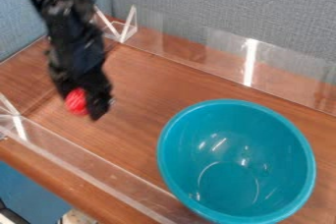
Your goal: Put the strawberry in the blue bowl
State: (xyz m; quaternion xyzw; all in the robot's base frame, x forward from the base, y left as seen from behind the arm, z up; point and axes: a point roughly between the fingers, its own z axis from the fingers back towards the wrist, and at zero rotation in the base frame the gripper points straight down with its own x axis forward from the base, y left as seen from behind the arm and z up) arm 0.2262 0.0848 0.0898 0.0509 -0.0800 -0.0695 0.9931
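Note:
The strawberry (79, 99) is a small red berry held between the black fingers of my gripper (83, 101), which is shut on it and hangs above the wooden table, left of centre. The arm is motion-blurred. The blue bowl (238, 159) is large, teal and glossy, and it sits empty at the lower right, well to the right of the gripper.
The wooden table (151, 81) is fenced by clear acrylic walls: a low one along the front edge (92, 169), panels at the back (250, 56) and a small triangular stand (118, 22) at the back left.

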